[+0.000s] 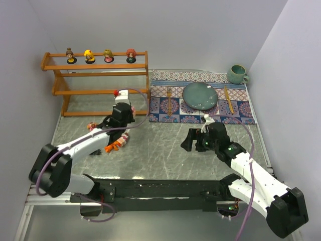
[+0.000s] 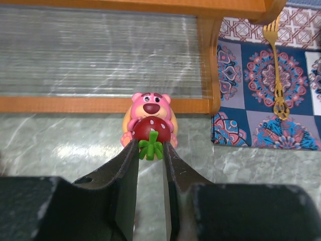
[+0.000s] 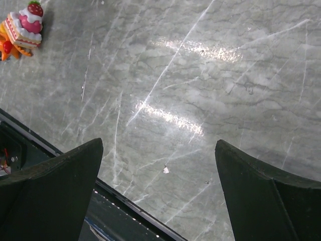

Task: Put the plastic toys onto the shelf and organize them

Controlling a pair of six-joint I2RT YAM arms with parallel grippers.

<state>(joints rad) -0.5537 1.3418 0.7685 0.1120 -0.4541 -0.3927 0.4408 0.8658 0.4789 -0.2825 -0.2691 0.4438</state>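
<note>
My left gripper (image 2: pixel 149 148) is shut on a pink bear toy (image 2: pixel 150 108) that hugs a red strawberry; the jaws pinch the strawberry's green stem. The bear hangs just in front of the bottom rail of the orange-brown shelf (image 2: pixel 100 104). From above, the left gripper (image 1: pixel 119 99) sits by the shelf (image 1: pixel 95 67), whose top tier bears several big-headed dolls (image 1: pixel 90 56). More toys lie on the table under the left arm: an orange one (image 1: pixel 116 144) and another (image 1: pixel 93 126). A strawberry-cake toy (image 3: pixel 25 25) lies far left of my right gripper (image 3: pixel 158 150), which hovers open over bare table (image 1: pixel 193 142).
A patterned placemat (image 1: pixel 170 108) at the back right carries a teal plate (image 1: pixel 199 95), a gold fork (image 1: pixel 169 100) and a second gold utensil (image 1: pixel 228 100). A teal mug (image 1: pixel 236 74) stands behind it. The shelf's corner post (image 2: pixel 208 60) is close to the placemat's edge.
</note>
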